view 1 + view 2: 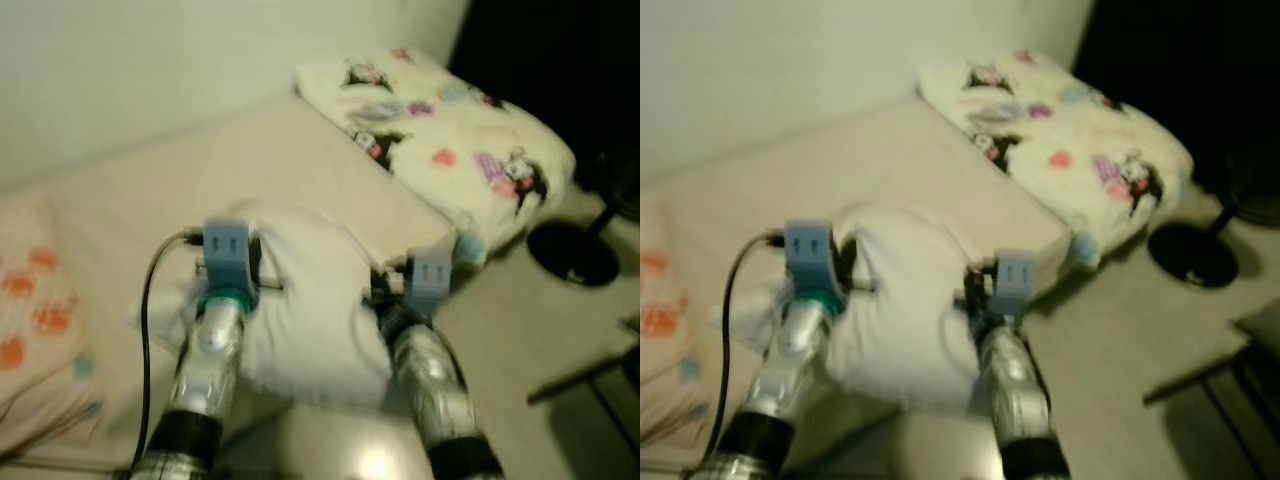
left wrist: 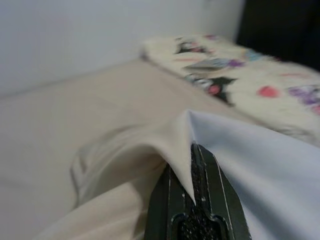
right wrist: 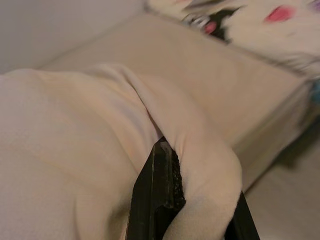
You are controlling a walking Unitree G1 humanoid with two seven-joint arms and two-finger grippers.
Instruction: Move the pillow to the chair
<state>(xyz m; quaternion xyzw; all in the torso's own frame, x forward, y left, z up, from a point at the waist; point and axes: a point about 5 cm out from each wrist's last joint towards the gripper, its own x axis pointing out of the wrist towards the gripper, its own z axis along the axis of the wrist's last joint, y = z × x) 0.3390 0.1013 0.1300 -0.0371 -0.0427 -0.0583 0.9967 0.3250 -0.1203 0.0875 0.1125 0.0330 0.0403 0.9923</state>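
Note:
A white pillow [image 1: 310, 310] hangs between my two arms over the near edge of the bed. My left gripper [image 1: 258, 272] is shut on its left side, and the left wrist view shows a fold of the pillow's cloth [image 2: 175, 150] pinched between the black fingers [image 2: 205, 190]. At the pillow's right side my right gripper [image 1: 378, 290] is shut on it too, with cloth [image 3: 200, 165] wrapped over the black fingers [image 3: 157, 185] in the right wrist view.
The beige bed [image 1: 200, 180] runs along a pale wall. A cream blanket with cartoon prints [image 1: 450, 130] lies at its far right end. An orange-patterned pillow [image 1: 35, 310] is at the left. A dark round stand base [image 1: 575, 250] sits on the floor at right.

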